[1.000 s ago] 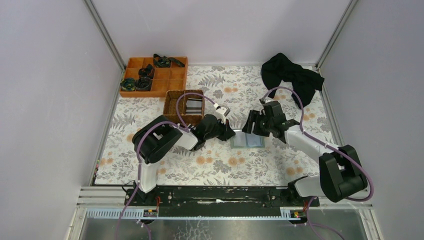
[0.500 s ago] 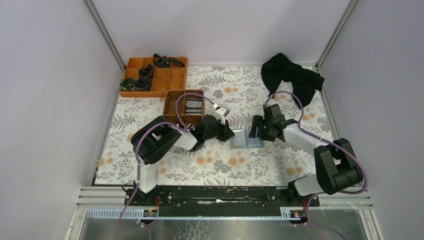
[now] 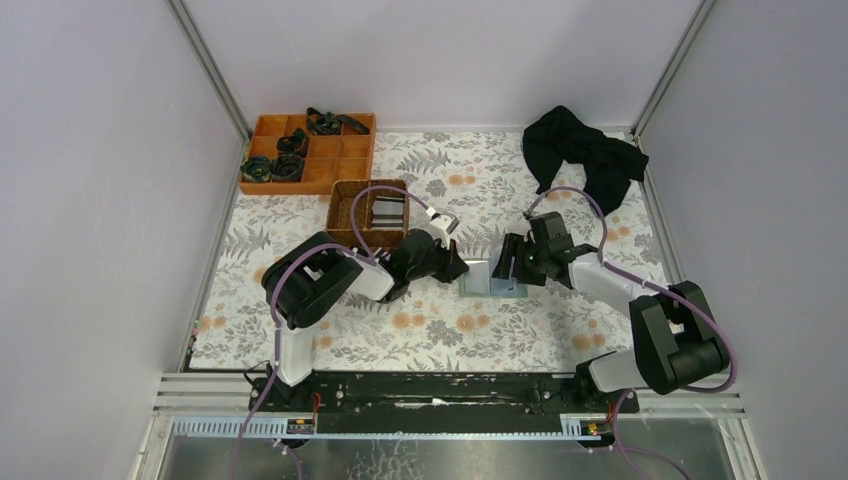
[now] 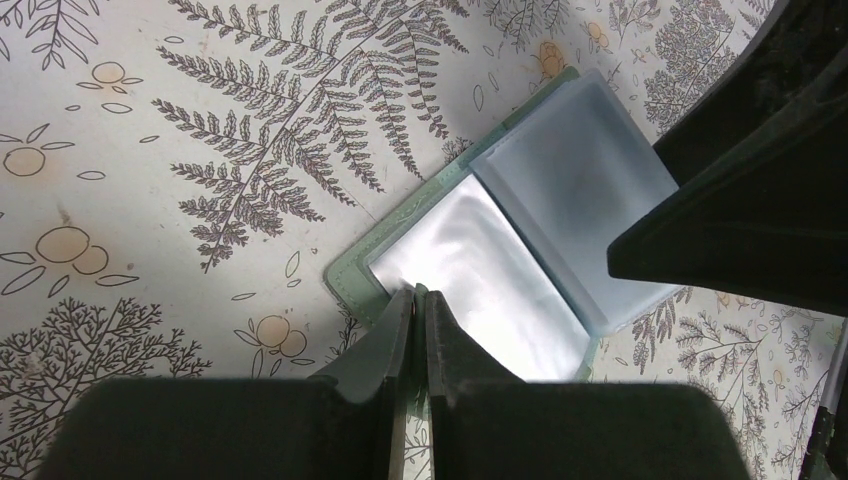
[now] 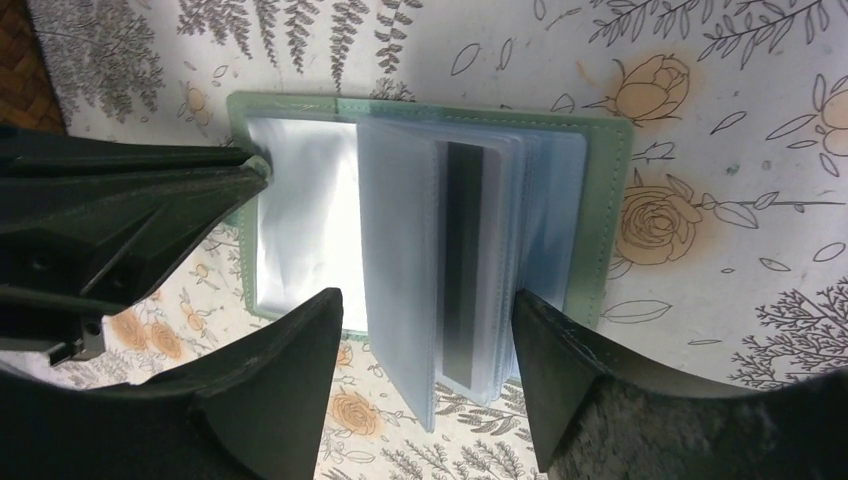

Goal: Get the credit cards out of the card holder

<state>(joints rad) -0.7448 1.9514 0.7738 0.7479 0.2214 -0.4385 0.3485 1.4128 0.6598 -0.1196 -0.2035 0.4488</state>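
While both arms reach inward from the near edge, the table (image 3: 440, 330) under them shows its cloth of ferns and orange flowers. A crumpled black cloth (image 3: 580, 150) lies at the far right corner. At the far left sits an orange divided tray (image 3: 352, 168) with dark coiled items in some compartments. Just in front of it is a brown wicker basket (image 3: 338, 215) with flat grey rectangles (image 3: 385, 212) inside.

Near the middle of the table, between the two wrists, the card holder (image 5: 600, 200) lies open and flat. Its grey-green cover is down and a fan of clear plastic sleeves faces up.

The left gripper (image 4: 418, 300) has its jaws pressed together. Its tips touch the left edge of the holder, at the border of the shiny, empty-looking sleeve; whether they pinch any of it I cannot tell. The right gripper (image 5: 425, 320) stands wide apart just above the holder, one finger on either side of the raised bundle of sleeves, gripping nothing.

One credit card (image 5: 462, 260), showing a dark stripe, sits inside a sleeve of that bundle
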